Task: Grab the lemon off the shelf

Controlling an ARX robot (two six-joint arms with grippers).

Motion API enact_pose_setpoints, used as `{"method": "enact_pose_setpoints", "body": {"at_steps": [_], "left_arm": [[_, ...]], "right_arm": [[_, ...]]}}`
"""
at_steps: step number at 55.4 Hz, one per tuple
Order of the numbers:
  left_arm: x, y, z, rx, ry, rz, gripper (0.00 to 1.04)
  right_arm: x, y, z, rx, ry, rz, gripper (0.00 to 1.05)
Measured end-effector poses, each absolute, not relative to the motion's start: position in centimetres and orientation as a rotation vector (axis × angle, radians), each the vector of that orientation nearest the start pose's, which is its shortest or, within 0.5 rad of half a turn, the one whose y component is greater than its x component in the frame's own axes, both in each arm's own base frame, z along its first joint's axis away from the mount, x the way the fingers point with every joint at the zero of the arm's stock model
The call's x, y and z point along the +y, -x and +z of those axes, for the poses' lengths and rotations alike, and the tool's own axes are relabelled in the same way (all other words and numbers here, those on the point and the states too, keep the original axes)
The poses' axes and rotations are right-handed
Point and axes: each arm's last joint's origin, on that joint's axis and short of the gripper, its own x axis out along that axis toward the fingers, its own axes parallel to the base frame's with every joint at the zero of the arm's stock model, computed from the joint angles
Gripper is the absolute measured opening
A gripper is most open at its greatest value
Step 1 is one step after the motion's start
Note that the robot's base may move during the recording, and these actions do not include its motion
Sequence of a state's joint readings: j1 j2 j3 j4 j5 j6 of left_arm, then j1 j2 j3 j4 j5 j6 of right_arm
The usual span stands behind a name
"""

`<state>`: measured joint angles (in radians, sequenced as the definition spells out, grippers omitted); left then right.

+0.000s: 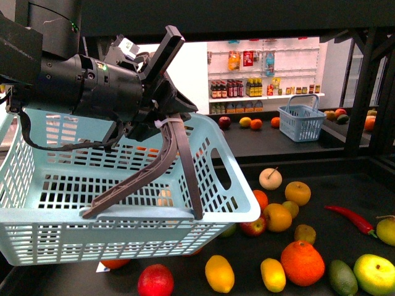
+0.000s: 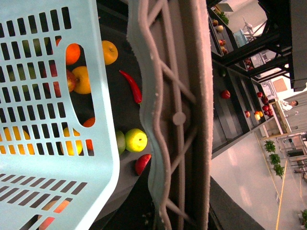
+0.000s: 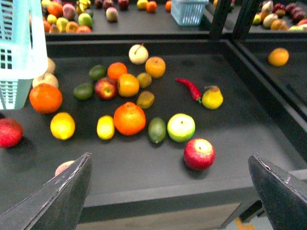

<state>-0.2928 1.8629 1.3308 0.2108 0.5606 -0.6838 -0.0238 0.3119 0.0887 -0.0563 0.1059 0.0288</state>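
The lemon [image 3: 63, 125], bright yellow and oval, lies on the dark shelf deck [image 3: 249, 124] among loose fruit; it also shows at the front [image 1: 220, 273]. A smaller yellow oval fruit [image 3: 106, 127] lies beside it. My right gripper [image 3: 170, 155] hangs open above the deck's front edge, well short of the lemon, with nothing between its fingers [image 3: 72, 187]. It is out of the front view. My left gripper [image 1: 165, 123] is shut on the grey basket handle [image 2: 177, 120] and holds the light blue basket [image 1: 37, 240] above the deck's left side.
A red apple [image 3: 199, 153], a green-yellow citrus [image 3: 181, 127], an avocado [image 3: 157, 130], a large orange [image 3: 129, 118] and a red chili [image 3: 190, 88] lie nearby. A small blue basket [image 1: 301, 122] stands on the rear deck. Black frame posts [image 1: 358, 80] rise at the right.
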Motion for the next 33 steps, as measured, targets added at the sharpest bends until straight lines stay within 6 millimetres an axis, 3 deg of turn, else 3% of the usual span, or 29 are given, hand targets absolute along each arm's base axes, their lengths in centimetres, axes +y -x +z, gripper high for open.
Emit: {"method": "enact_pose_setpoints", "body": {"at_steps": [9,16,21,33], "left_arm": [[-13.7,-40.3,25.5,0.604,0.677,-0.701,0.13],[-13.7,-40.3,25.5,0.604,0.677,-0.701,0.13],[-13.8,-40.2,25.5,0.604,0.676,-0.702,0.13],[-13.8,-40.2,25.4,0.604,0.673,-0.703,0.13]], "right_arm": [[-1.7,-15.9,18.0,0.312,-0.047,-0.066,0.97],[-2.7,-21.5,17.6,0.392,-0.062,0.011,0.97],[-2.9,-25.9,15.3,0.523,-0.090,0.071,0.97],[-1.8,-33.7,9.0,0.716,-0.069,0.078,0.97]]}}
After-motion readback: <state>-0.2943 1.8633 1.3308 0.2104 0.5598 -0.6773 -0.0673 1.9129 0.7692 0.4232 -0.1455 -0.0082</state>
